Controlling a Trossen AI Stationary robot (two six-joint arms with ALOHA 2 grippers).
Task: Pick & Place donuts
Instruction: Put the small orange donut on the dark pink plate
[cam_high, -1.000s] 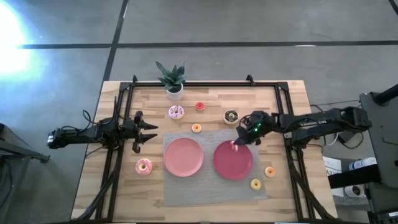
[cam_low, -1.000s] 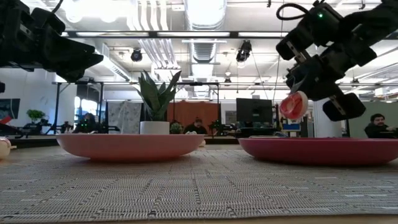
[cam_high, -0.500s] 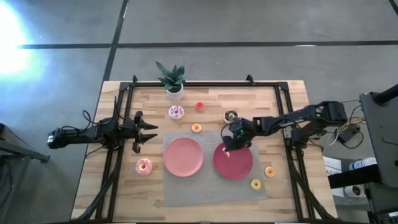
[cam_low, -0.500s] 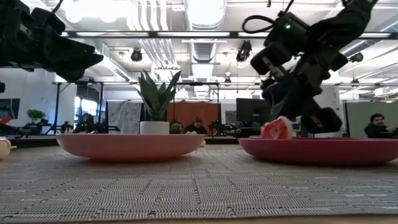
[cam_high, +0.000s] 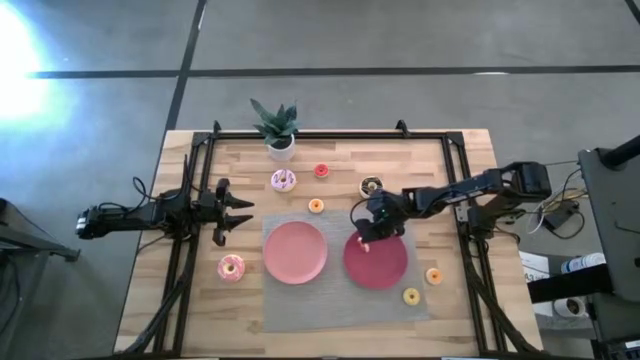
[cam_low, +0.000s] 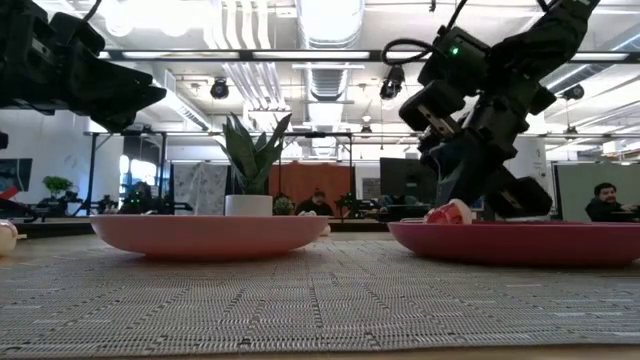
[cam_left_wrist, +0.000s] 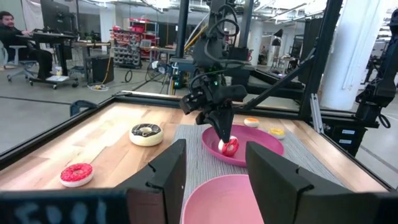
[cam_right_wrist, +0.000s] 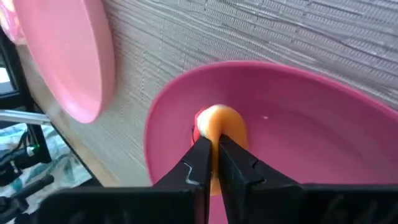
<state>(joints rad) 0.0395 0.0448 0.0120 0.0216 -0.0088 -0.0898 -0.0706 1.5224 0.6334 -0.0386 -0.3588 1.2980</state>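
Red donut (cam_left_wrist: 229, 146) is being held edge-up, pinched by right gripper (cam_high: 366, 240), at darker plate's (cam_high: 390, 270) 10 o'clock rim.

Small red donut (cam_left_wrist: 229, 146) stands on edge in the darker plate (cam_left_wrist: 264, 138)

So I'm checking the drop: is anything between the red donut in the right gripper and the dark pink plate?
Nothing visible. The right gripper holds the red donut on edge, already down on the dark pink plate, near its rim on the lighter plate's side.
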